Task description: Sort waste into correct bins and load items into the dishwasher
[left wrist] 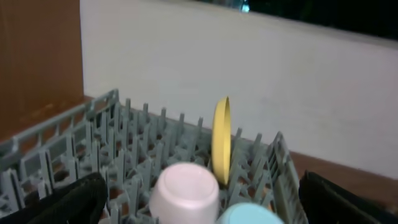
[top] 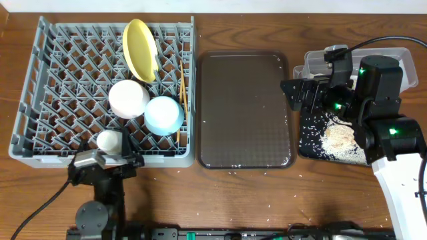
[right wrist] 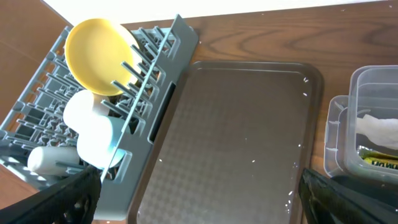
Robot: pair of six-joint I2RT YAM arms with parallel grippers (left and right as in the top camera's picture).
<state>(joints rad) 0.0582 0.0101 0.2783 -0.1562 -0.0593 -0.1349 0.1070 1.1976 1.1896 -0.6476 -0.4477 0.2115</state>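
Observation:
The grey-blue dish rack [top: 47,100] holds the yellow plate [top: 140,50] on edge, the white bowl [top: 129,99], the light blue bowl [top: 164,115], the small white cup [top: 108,141] and the chopsticks [top: 181,87]. My left gripper [top: 109,153] is open and empty at the rack's near edge by the cup. Its view shows the plate [left wrist: 221,140], white bowl [left wrist: 185,193] and blue bowl [left wrist: 249,216]. My right gripper [top: 300,95] is open and empty over the brown tray's right edge. The black tray [top: 313,148] holds rice and a beige lump [top: 339,137]. The clear tub [right wrist: 373,93] holds a napkin [right wrist: 380,129] and the wrapper [right wrist: 380,162].
A dark brown serving tray [top: 245,110] lies between the rack and the black tray, with a few rice grains on it; it also shows in the right wrist view [right wrist: 242,143]. Loose grains lie on the table near its front. The right arm covers part of the clear tub [top: 400,55].

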